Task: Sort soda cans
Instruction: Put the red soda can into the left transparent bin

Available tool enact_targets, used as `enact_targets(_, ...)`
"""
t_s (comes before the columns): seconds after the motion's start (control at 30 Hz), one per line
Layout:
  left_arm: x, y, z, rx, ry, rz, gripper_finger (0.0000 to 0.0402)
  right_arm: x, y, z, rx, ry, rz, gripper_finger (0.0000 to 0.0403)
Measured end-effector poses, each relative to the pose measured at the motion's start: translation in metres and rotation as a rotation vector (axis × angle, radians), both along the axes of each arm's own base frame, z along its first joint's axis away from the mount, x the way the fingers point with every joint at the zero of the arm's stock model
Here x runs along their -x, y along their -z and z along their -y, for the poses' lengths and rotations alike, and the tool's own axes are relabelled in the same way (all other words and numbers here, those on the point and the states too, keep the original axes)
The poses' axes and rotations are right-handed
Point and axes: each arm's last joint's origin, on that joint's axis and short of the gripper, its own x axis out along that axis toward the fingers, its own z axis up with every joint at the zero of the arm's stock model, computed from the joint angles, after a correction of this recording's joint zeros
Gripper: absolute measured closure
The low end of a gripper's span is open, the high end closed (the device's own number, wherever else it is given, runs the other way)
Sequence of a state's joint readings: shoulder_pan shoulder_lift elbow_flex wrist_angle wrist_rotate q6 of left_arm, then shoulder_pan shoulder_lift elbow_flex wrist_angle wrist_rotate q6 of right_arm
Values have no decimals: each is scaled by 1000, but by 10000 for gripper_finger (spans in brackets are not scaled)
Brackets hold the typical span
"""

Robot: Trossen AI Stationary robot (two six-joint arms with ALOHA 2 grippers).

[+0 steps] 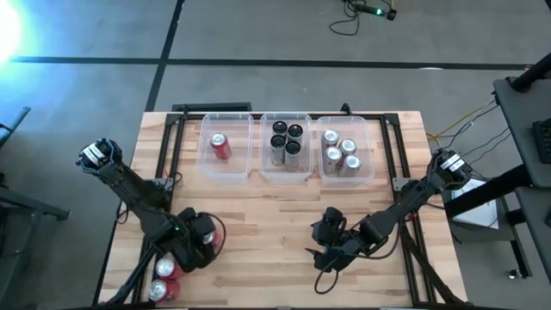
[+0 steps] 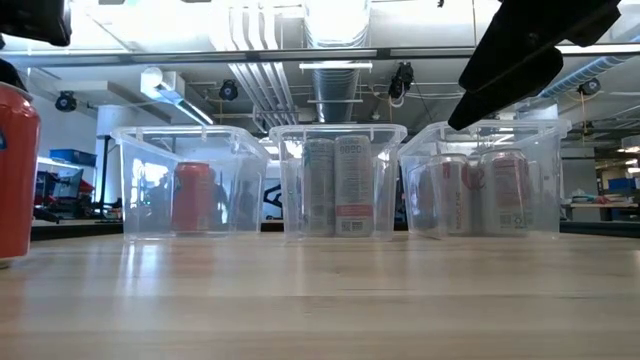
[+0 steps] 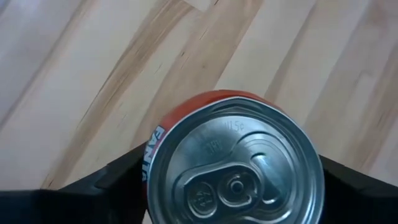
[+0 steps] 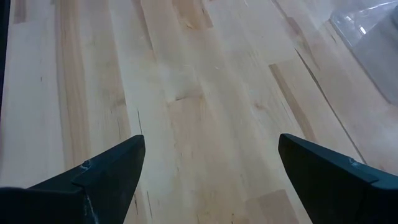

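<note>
Three clear bins [image 1: 226,172] stood in a row along the far edge of the wooden table [image 1: 275,224], and everything else is placed from them. The left-hand bin held one red can [image 1: 220,146] lying in it, the middle bin [image 1: 286,173] held four black-topped grey cans [image 1: 287,143] standing upright, and the right-hand bin [image 1: 346,176] held four silver cans [image 1: 341,151]. Well in front of the left-hand bin, near the table's front left corner, the left gripper [image 1: 200,239] sat down over an upright red can [image 3: 231,163]; its dark fingers [image 3: 106,183] flanked the can on both sides, but I cannot tell whether they pressed it. Two more red cans [image 1: 164,280] stood just beside that gripper, farther still from the bins. Well in front of the right-hand bin, the right gripper [image 1: 327,241] hung over bare wood with its fingers [image 4: 112,168] spread wide and nothing between them.
</note>
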State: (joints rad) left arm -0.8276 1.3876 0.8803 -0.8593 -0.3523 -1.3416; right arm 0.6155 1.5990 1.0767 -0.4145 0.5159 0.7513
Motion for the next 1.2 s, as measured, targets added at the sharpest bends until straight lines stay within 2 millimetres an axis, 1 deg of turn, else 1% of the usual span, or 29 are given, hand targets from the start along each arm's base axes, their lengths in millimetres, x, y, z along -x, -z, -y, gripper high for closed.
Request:
enact_targets(0.07, 0, 0, 0, 3, -11, 1, 117, 0, 0, 0, 0, 0, 0, 39)
enact_targets(0.17, -3, -4, -1, 12, -33, -1, 121, 0, 0, 0, 1, -1, 0, 39)
enact_targets(0.27, -12, -22, -1, 14, -48, 32, 121, 0, 0, 0, 2, -2, -1, 39)
enact_targets(0.37, -22, -53, -5, -37, -44, 93, 121, 0, 0, 0, 6, -6, -1, 39)
enact_targets(0.5, -31, -107, -23, -164, -49, 157, 121, 1, 1, 0, 8, -8, -4, 39)
enact_targets(0.57, -35, -132, -38, -235, -80, 181, 121, 1, 1, 0, 8, -8, -4, 39)
enact_targets(0.63, -39, -153, -55, -287, -147, 213, 121, 1, 1, 0, 8, -8, -4, 39)
enact_targets(0.7, -47, -169, -77, -300, -236, 241, 121, 1, 1, 0, 6, -6, -3, 39)
enact_targets(0.73, -51, -174, -87, -309, -270, 244, 121, 1, 1, 0, 5, -5, -3, 39)
enact_targets(0.83, -61, -181, -122, -359, -345, 214, 121, 2, 3, 1, 8, -1, -9, 39)
enact_targets(0.93, -66, -178, -159, -360, -433, 144, 121, 4, 7, 2, 1, 14, -17, 39)
enact_targets(1.0, -67, -171, -183, -339, -497, 89, 121, 6, 11, 3, -12, 36, -22, 39)
enact_targets(1.07, -67, -162, -203, -304, -556, 55, 121, 8, 14, 4, -25, 56, -26, 39)
enact_targets(1.13, -69, -152, -216, -263, -589, 43, 121, 10, 16, 3, -30, 63, -31, 39)
enact_targets(1.2, -72, -141, -225, -223, -606, 43, 121, 12, 18, 3, -30, 65, -36, 39)
